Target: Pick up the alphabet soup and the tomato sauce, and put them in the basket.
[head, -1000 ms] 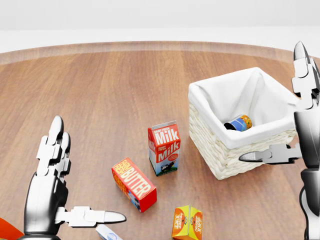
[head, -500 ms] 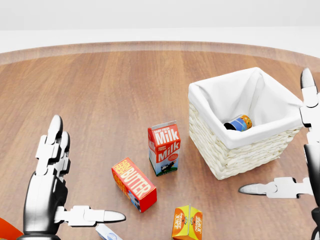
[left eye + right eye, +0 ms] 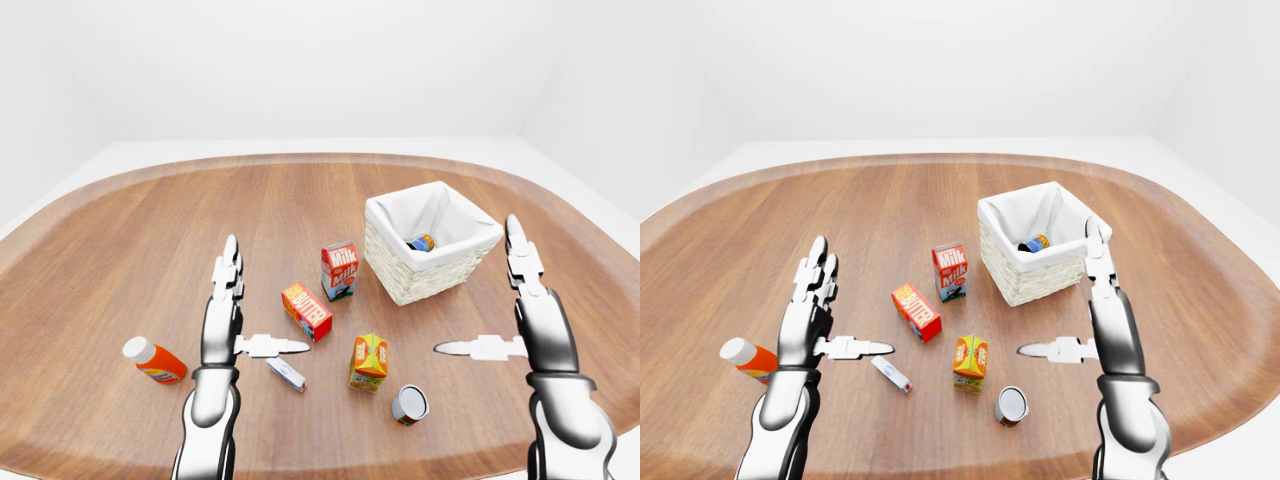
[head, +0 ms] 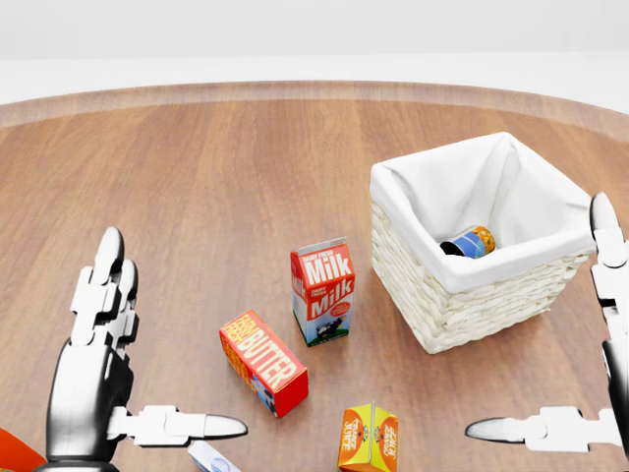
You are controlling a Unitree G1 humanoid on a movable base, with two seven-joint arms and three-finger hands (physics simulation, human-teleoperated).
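Left-eye view showed my left hand (image 3: 232,318) and my right hand (image 3: 520,310) raised over the wooden table (image 3: 120,250), fingers straight and spread with thumbs jutting inward, both open and holding nothing. One can (image 4: 468,242) lay on its side inside the white-lined wicker basket (image 4: 462,305), low against the cloth near the lower wall; its label was too small for me to tell whether it was the soup or the sauce. A second can (image 3: 410,404) stood upright on the table near the view's bottom edge, well apart from the basket and lower-left of my right thumb, its label likewise unreadable. Between my hands stood a milk carton (image 4: 322,292) upright, just left of the basket, with a butter box (image 4: 262,363) below and left of it and an orange juice carton (image 3: 369,361) lower still. A small white packet (image 3: 286,374) lay just under my left thumb. An orange bottle with a white cap (image 3: 154,361) lay on its side to the left of my left hand.
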